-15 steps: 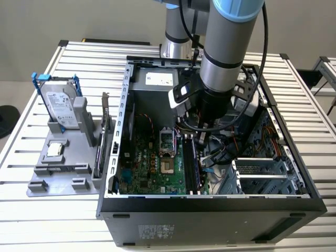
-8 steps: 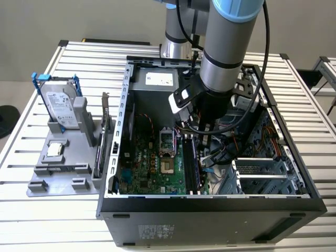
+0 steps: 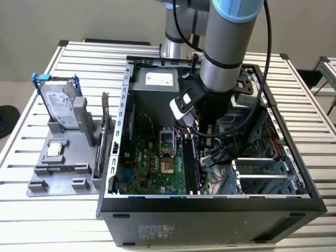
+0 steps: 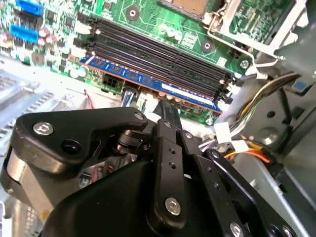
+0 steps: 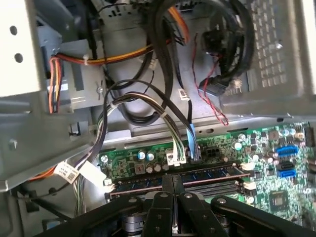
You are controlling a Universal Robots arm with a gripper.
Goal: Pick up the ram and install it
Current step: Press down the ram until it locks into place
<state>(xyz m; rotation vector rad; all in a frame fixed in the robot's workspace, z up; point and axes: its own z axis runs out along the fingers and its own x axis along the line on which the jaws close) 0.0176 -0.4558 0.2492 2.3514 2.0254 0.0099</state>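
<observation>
1. The open computer case (image 3: 113, 173) stands at the near edge of the slatted worktop (image 3: 31, 226), with its black near wall closest to the camera in the exterior view.
2. Inside the case, the green motherboard (image 3: 152, 168) lies flat on the bottom, and a bundle of cables (image 5: 148, 108) runs beside it past the grey drive cage (image 3: 262, 173).
3. The arm reaches down into the case, and the claw (image 4: 168, 111) sits right over the row of memory slots (image 4: 163, 52).
4. The ram (image 4: 148, 81) lies in the slot nearest the board's edge, seen in the second wrist view as a long blue strip with a pale label.
5. The claw's black fingers (image 4: 170, 118) are drawn together, with their tips just short of the ram.
6. On the worktop toward the exterior view's left stands a grey holder (image 3: 63, 168).
7. This holder carries a silver hard drive (image 3: 59, 107) upright in a blue frame and a small square chip (image 3: 55, 150) lying flat.
8. An expansion card (image 3: 103, 142) stands on edge between the holder and the case.
</observation>
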